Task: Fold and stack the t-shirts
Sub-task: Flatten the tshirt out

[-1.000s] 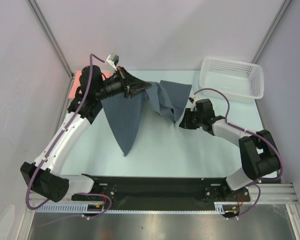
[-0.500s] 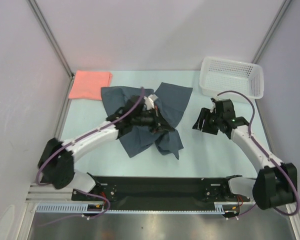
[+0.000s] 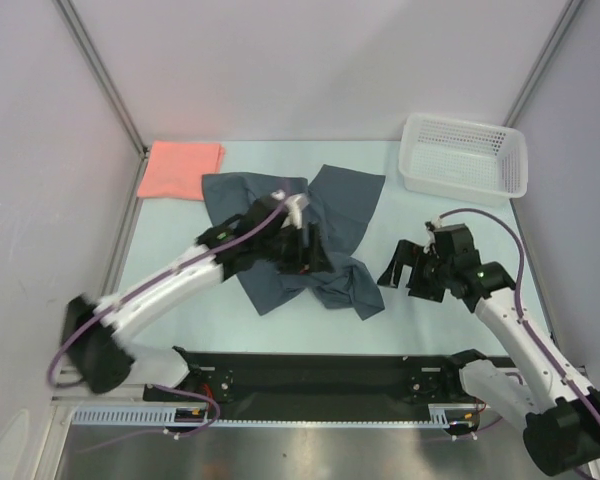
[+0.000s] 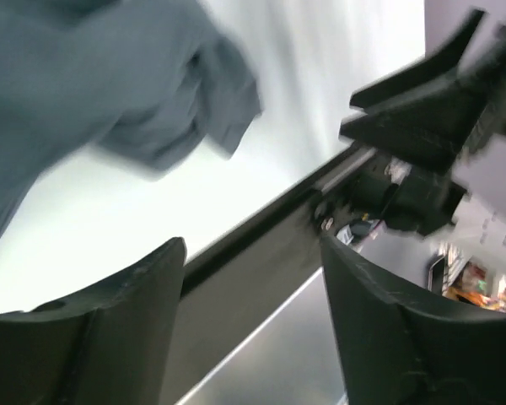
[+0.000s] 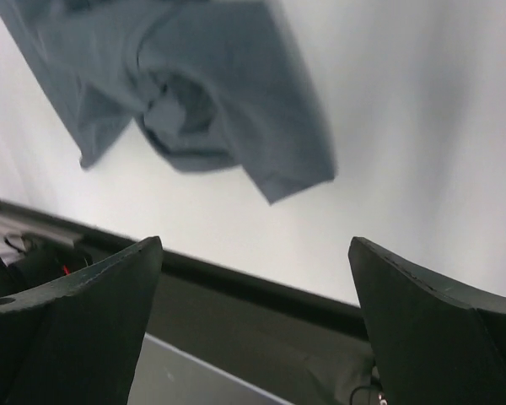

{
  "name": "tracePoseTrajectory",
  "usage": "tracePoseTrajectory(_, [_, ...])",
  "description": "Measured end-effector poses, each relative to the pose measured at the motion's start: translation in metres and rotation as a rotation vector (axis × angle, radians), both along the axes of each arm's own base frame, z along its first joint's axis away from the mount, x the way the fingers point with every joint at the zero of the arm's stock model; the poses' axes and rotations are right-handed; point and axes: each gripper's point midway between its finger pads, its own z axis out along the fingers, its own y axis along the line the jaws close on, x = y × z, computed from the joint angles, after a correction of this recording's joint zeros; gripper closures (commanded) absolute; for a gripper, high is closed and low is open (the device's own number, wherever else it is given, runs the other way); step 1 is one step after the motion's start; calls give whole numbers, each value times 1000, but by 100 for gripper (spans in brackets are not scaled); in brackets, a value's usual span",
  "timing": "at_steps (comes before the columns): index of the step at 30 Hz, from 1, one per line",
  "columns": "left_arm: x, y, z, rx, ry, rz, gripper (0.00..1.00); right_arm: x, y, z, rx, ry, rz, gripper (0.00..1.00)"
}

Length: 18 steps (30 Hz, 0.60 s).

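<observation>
Right now both of my grippers stand apart and empty. My left gripper (image 3: 318,255) hangs over the middle of the dark t-shirt (image 3: 348,195), and its wrist view shows nothing between the spread fingers (image 4: 126,312). My right gripper (image 3: 398,268) is spread wide too, over bare table (image 3: 435,215) just right of that shirt's near corner and not touching it.

I count two t-shirts and one basket. The dark t-shirt lies crumpled mid-table. The pink t-shirt (image 3: 180,168) sits folded flat in the far left corner, and its near corner meets the dark cloth's edge so closely that I cannot tell whether they touch. The white basket (image 3: 465,155) stands in the far right corner, close to the dark shirt but well apart from the pink one.

For moving, I have bare table to the right of the dark shirt and at the near left. Its near hem lies close to the black rail (image 3: 310,368).

My left arm covers the shirt's centre, the left wrist view is smeared, and the right arm's elbow is cut off.
</observation>
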Motion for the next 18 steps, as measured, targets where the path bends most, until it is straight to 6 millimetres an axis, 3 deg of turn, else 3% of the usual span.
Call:
tracePoseTrajectory(1, [-9,17,8,-14,-37,20,37,-9,6,-4,5,12,24,0])
tracePoseTrajectory(2, [-22,36,13,-22,-55,38,50,-17,11,-8,10,25,37,0])
tracePoseTrajectory(5, [-43,88,3,-55,-52,164,54,-37,19,-25,30,78,31,0])
tracePoseTrajectory(7, [-48,112,-24,-47,5,270,50,-44,19,-34,48,107,-7,1])
tracePoseTrajectory(9, [-52,133,-60,-5,88,379,49,-46,19,-37,63,123,-37,8])
tracePoseTrajectory(10, [-55,142,-80,26,139,434,49,-45,19,-36,71,127,-51,23])
tracePoseTrajectory(13, [-58,155,-107,71,230,534,52,-40,21,-37,88,143,-80,37])
tracePoseTrajectory(14, [-56,156,-111,79,253,561,56,-39,21,-39,89,153,-85,37])
tracePoseTrajectory(16, [-49,157,-118,98,296,621,56,-37,22,-42,87,170,-93,36])
tracePoseTrajectory(18, [-43,160,-129,128,339,677,47,-35,21,-43,88,171,-100,34])
